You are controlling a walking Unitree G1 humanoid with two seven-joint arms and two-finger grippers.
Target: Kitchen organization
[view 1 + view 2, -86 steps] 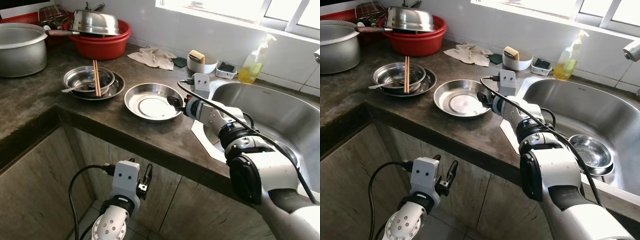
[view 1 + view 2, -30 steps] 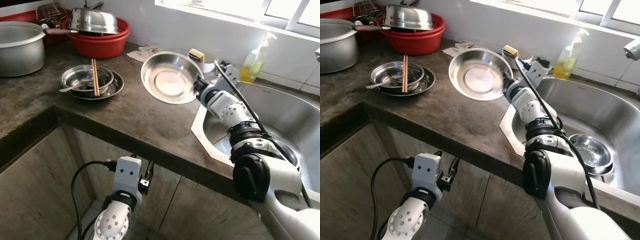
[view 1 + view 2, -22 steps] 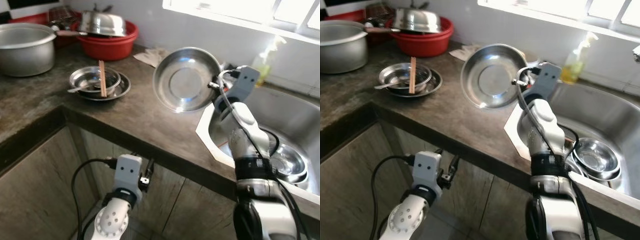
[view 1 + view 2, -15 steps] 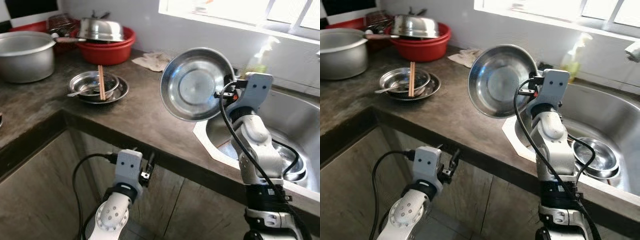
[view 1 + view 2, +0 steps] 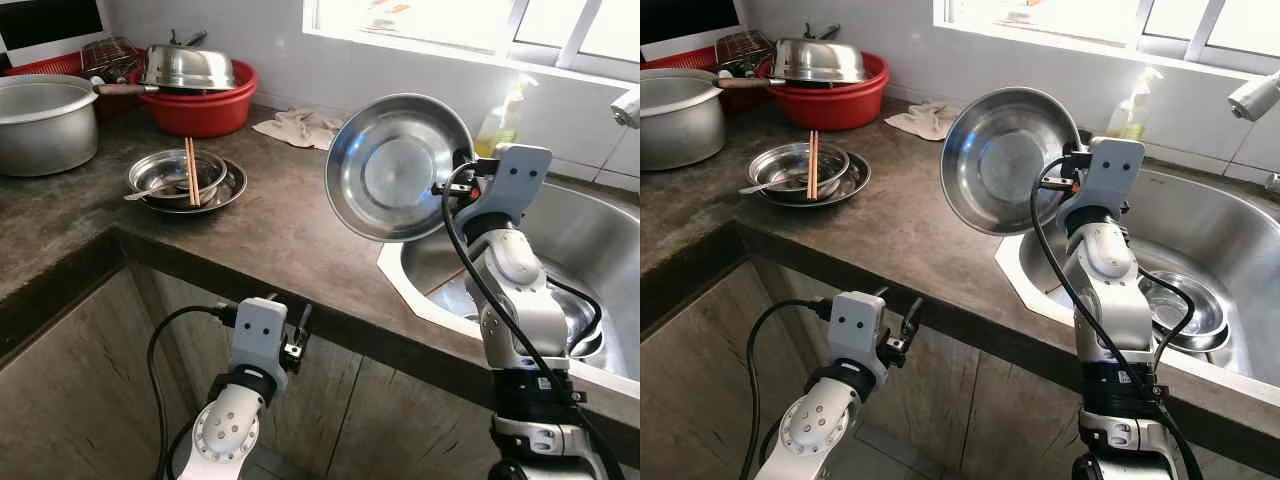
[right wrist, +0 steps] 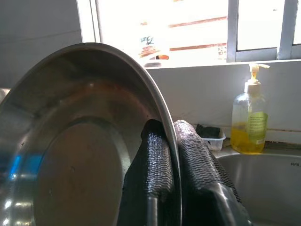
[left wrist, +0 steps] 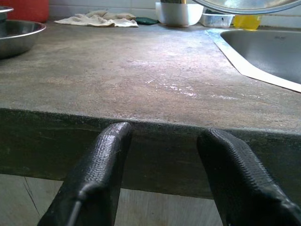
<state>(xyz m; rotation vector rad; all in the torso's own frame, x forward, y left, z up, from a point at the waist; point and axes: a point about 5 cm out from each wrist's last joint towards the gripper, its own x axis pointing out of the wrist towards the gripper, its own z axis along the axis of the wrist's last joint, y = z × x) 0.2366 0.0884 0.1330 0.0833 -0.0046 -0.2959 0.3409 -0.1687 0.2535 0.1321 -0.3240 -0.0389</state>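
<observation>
A shallow steel plate (image 5: pixel 398 166) stands on edge in the air above the counter's rim, its hollow face toward me. My right gripper (image 5: pixel 462 180) is shut on the plate's rim beside the sink (image 5: pixel 590 240); in the right wrist view its fingers (image 6: pixel 162 160) pinch the plate (image 6: pixel 80 155). Steel bowls (image 5: pixel 1185 305) lie in the sink basin. On the counter to the left, stacked steel dishes (image 5: pixel 185 178) carry chopsticks (image 5: pixel 190 170) and a spoon. My left gripper (image 5: pixel 290 335) hangs open below the counter edge, its fingers (image 7: pixel 101 174) apart with nothing between them.
A red basin (image 5: pixel 200 100) with an upturned steel bowl and a large grey pot (image 5: pixel 45 120) stand at the back left. A cloth (image 5: pixel 300 127) lies by the wall. A soap bottle (image 5: pixel 497 118) stands behind the sink, a tap (image 5: pixel 1255 95) at far right.
My right gripper took the plate off the counter, raised it and swung it toward the sink, tilting it on edge. In the last half second it barely shifted. The camera moved.
</observation>
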